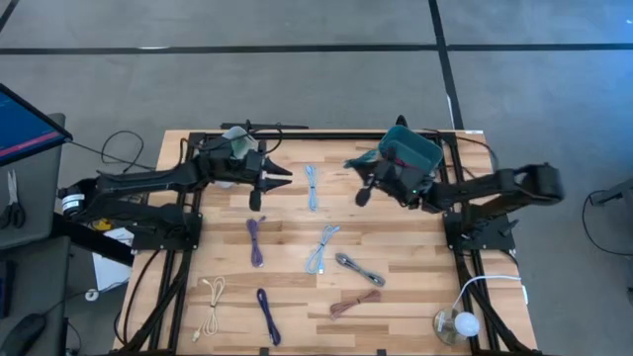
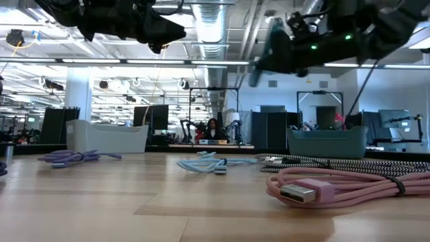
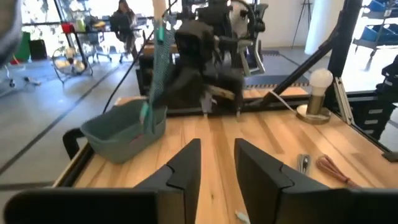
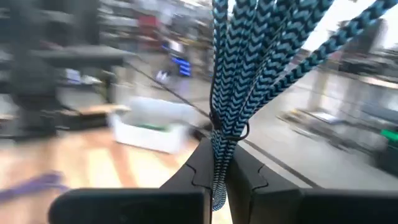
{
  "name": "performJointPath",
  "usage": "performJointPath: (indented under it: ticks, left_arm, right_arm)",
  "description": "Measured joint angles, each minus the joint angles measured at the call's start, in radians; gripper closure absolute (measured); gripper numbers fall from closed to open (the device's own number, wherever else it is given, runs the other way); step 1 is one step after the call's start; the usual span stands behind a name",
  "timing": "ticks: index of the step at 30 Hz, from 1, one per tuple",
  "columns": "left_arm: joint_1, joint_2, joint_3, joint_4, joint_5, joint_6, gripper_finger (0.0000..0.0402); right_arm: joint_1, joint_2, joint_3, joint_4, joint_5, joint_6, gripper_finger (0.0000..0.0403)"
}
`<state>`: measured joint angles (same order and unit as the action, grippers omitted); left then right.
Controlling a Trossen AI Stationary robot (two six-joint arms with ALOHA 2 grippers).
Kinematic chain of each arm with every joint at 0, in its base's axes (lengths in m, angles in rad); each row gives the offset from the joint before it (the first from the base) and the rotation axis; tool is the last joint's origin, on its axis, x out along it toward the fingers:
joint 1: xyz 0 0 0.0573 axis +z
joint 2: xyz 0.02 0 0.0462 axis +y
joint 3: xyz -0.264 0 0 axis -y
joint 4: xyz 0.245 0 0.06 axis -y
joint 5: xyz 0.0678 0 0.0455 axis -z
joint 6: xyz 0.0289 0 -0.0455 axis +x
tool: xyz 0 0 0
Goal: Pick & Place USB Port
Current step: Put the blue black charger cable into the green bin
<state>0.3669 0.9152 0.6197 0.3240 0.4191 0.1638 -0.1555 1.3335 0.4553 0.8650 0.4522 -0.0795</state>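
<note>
My right gripper [image 1: 362, 188] hovers above the table's far middle, shut on a bundled teal-and-black braided USB cable [image 4: 231, 74], which also shows as a teal strip [image 3: 158, 68] in the left wrist view. A teal bin [image 1: 413, 148] stands just behind that gripper at the far right. My left gripper [image 3: 217, 168] is open with nothing between its fingers, up in the air at the far left [image 1: 277, 178], pointing at the right arm. Several other cables lie flat on the table. My right gripper pinches the braided cable bundle between its two fingers, just below the tie [image 4: 227, 133] that binds its strands. The strands fan out beyond the fingertips. The bundle is lifted clear of the table [image 2: 267, 47].
A white bin [image 1: 237, 144] sits at the far left. On the wood lie light blue cables [image 1: 313, 186] [image 1: 321, 247], a purple one [image 1: 255, 240], a grey one [image 1: 358, 269], a pink one [image 1: 354, 303], a cream one [image 1: 211, 302] and a dark blue one [image 1: 268, 314]. A bulb-shaped lamp [image 1: 455, 324] stands near right.
</note>
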Motion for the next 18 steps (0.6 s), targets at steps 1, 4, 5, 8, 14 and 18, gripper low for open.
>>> performJointPath:
  ticks: [1, 4, 5, 8, 14, 18]
  left_arm:
    - [0.005, -0.006, 0.0, -0.016, 0.001, 0.015, 0.0301]
    - [0.021, -0.023, 0.0, -0.058, -0.002, 0.049, 0.0301]
    - [0.03, -0.029, 0.0, -0.075, -0.004, 0.051, 0.0302]
    - [0.054, -0.042, 0.0, -0.103, -0.004, 0.049, 0.0304]
    - [0.08, -0.045, 0.0, -0.121, -0.007, 0.015, 0.0304]
    - [0.08, -0.045, 0.0, -0.125, -0.007, 0.011, 0.0304]
  right_arm:
    - [0.0, -0.041, -0.008, -0.068, 0.035, 0.004, 0.0394]
    - [-0.006, -0.161, -0.007, -0.326, 0.127, 0.052, 0.0394]
    - [-0.01, -0.196, 0.0, -0.41, 0.147, 0.074, 0.0396]
    - [-0.031, -0.275, 0.037, -0.648, 0.2, 0.146, 0.0396]
    - [-0.099, -0.303, 0.113, -0.957, 0.253, 0.218, 0.0396]
    - [-0.156, -0.262, 0.134, -1.092, 0.254, 0.278, 0.0396]
